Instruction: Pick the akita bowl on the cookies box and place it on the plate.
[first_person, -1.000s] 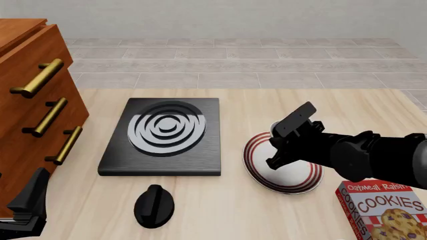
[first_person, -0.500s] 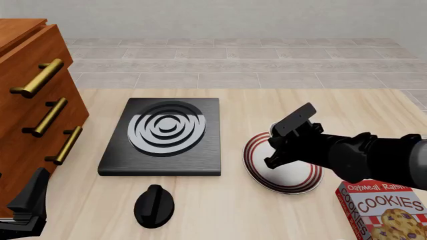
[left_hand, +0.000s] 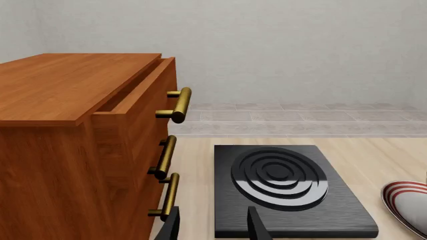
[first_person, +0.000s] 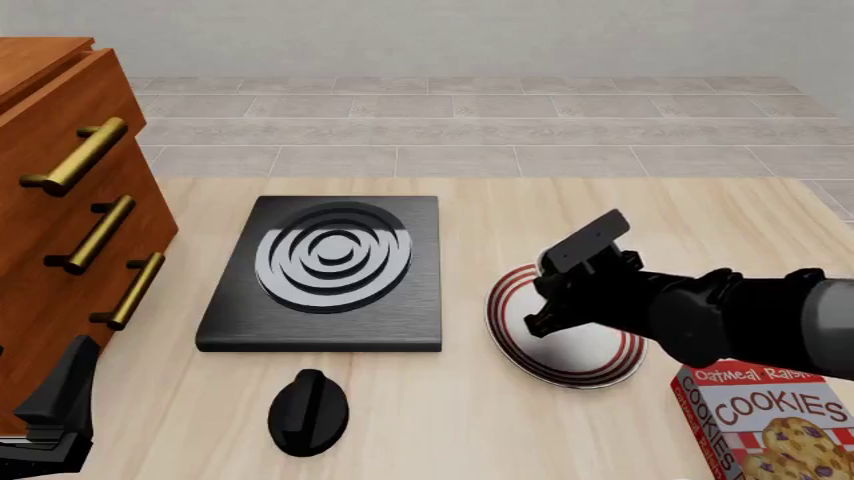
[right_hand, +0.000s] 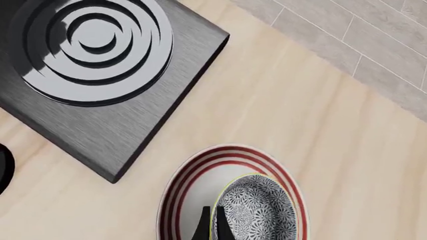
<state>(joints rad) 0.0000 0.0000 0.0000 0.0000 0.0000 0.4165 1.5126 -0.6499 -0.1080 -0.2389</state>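
Placement is the step in hand: right hand (right_hand: 209, 226) pinches the akita bowl's (right_hand: 257, 212) rim directly above the plate (right_hand: 183, 185); next it must lower and release. Left hand (left_hand: 212, 227) idles, fingers apart.

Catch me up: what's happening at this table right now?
The right tool is shut on the rim of the akita bowl, holding it over the plate, beside the black stove. The cookies box has nothing on top. The left tool sits open by the wooden drawers, holding nothing.
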